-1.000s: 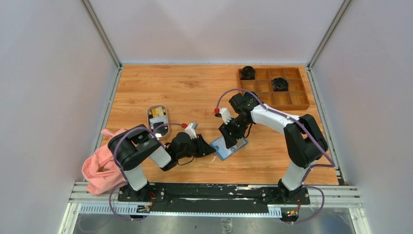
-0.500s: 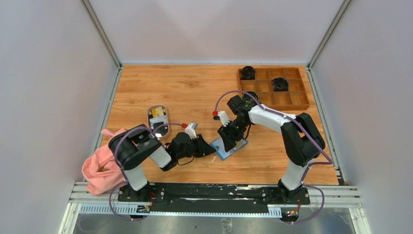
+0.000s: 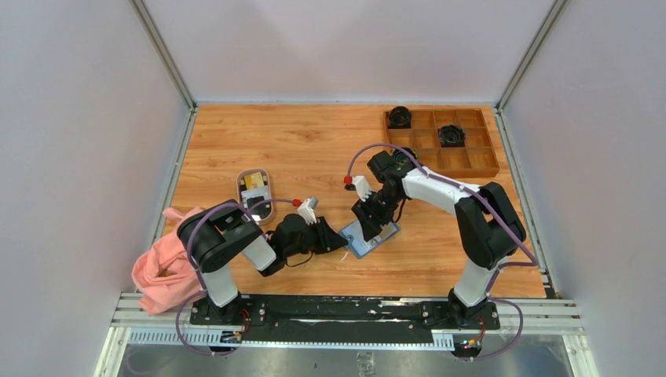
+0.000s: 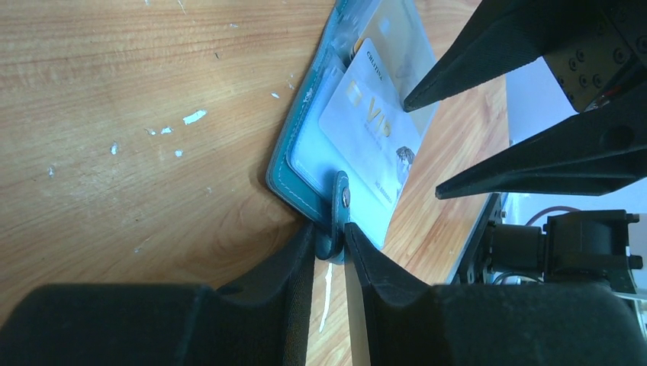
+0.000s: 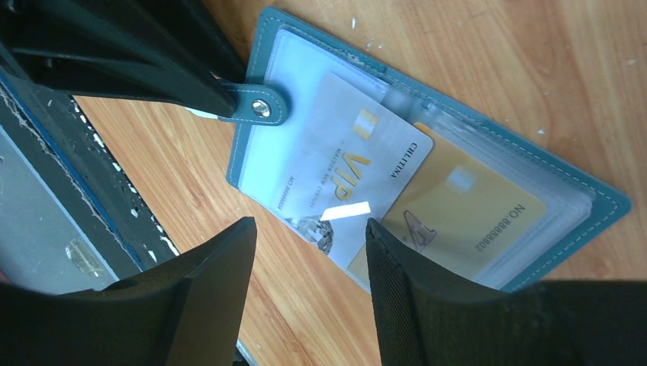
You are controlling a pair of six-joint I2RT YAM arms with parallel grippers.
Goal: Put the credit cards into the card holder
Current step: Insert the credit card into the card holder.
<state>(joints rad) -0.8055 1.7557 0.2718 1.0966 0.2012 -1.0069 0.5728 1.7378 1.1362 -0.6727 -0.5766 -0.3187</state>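
Card going in, centre of the frame.
The left gripper point(image 4: 329, 248) is pinching the teal-blue folding card holder point(image 5: 305, 69) by its snap tab point(image 5: 259, 104). The right gripper point(image 5: 309, 236), jaws apart, is hovering over the silver plastic card point(image 5: 343, 164), barely shifted this past second. The card is seemingly only half-pocketed.

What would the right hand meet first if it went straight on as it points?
Likely the silver VIP card on the open card holder; the open right hand points squarely at it, though depth is unclear.

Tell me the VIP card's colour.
The VIP card is silvery grey with gold lettering; clearest in the right wrist view.
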